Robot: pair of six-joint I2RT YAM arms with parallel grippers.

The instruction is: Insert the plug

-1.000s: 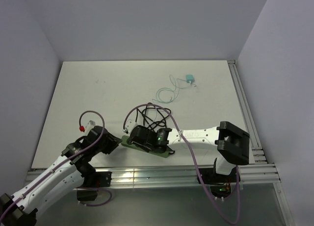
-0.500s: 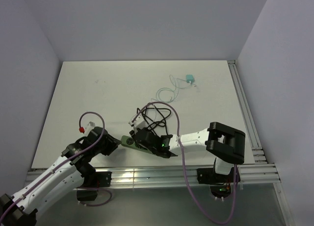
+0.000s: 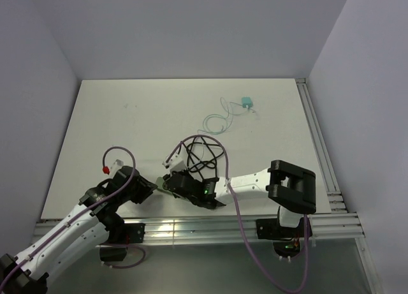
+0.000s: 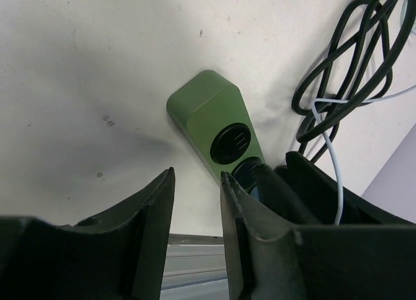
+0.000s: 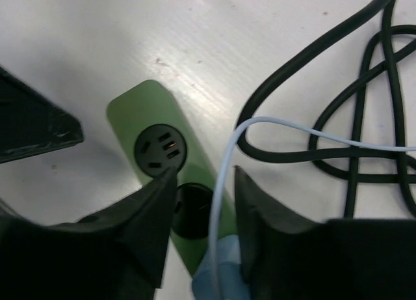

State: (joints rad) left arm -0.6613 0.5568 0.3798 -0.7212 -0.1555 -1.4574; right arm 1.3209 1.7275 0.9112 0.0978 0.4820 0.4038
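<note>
The right gripper (image 5: 205, 179) was open at the pale blue plug (image 5: 218, 274) just beside the green power strip's (image 5: 127, 111) second socket, while the left gripper (image 4: 197, 179) hovered near the strip's end, jaws parted and empty.

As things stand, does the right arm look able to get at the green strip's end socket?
Probably yes. The right gripper, open at the pale blue plug, hangs over the green strip; the end socket is bare, the black cord lies aside and the left gripper stands off it.

Soft even light; glare patch on table (image 5: 188, 59); near fingers (image 4: 153, 228) dark, blurred.
</note>
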